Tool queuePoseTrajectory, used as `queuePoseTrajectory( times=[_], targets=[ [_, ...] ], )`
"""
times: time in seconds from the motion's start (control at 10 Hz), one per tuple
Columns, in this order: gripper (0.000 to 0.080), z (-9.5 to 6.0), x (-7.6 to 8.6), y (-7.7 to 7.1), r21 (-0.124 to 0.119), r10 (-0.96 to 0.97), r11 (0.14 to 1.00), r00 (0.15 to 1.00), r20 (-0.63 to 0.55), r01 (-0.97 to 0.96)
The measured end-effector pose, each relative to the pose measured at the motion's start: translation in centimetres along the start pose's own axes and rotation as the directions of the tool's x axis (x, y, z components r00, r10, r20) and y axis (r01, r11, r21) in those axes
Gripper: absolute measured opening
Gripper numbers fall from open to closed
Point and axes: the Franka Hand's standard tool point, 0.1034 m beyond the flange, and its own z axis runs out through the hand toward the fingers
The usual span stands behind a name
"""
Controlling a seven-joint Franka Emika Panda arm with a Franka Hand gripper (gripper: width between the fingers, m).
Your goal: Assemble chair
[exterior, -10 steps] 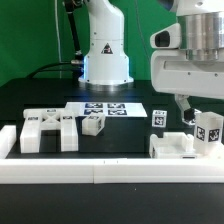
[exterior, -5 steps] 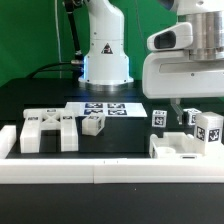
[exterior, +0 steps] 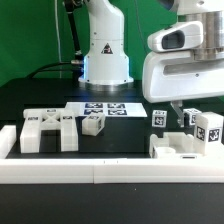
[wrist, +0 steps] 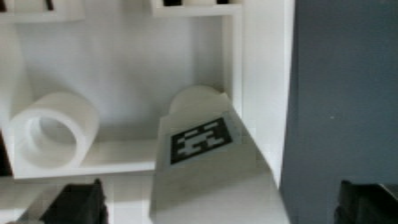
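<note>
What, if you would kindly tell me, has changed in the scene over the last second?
The arm turned its wrist in place and now hangs above the tagged post and the base piece. Its jaws stayed wide open, gripping nothing. The chair pieces on the exterior view's left, the small cube and the marker board did not move.

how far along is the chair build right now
Early, it seems. Done: a white cluster at the exterior view's right looks partly joined. In hand: nothing; the open pincer hangs over a tagged post. Left: two larger pieces and a small cube lie loose.
</note>
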Motion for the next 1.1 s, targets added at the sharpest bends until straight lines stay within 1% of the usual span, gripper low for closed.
queuePoseTrajectory(
  times=[0.1, 0.3, 0.4, 0.5, 0.6, 0.7, 0.8, 0.9, 1.1],
  targets=[
    [0.0649, 0.1, -0.1, 0.1, -0.002, -0.017, 1.0, 1.0, 0.002, 0.017],
    [0.0375, 0.1, -0.1, 0.1, -0.002, -0.015, 1.0, 1.0, 0.002, 0.015],
    [0.0375, 0.1, -0.1, 0.1, -0.001, -0.01, 1.0, 1.0, 0.002, 0.01],
    [0.0289, 0.1, 0.0, 0.2, -0.002, 0.008, 1.0, 1.0, 0.001, -0.008],
    [0.029, 0.1, 0.0, 0.2, -0.002, 0.009, 1.0, 1.0, 0.001, -0.009],
    [0.029, 0.0, 0.0, 0.2, -0.002, 0.081, 0.997, 0.997, -0.001, -0.081],
    [0.029, 0.0, 0.1, 0.3, 0.0, 0.202, 0.979, 0.979, -0.005, -0.202],
    [0.029, -0.1, 0.2, 0.8, -0.004, 0.322, 0.947, 0.947, -0.009, -0.322],
    [0.029, -0.1, 0.2, 1.5, -0.012, 0.443, 0.896, 0.896, -0.015, -0.444]
  ],
)
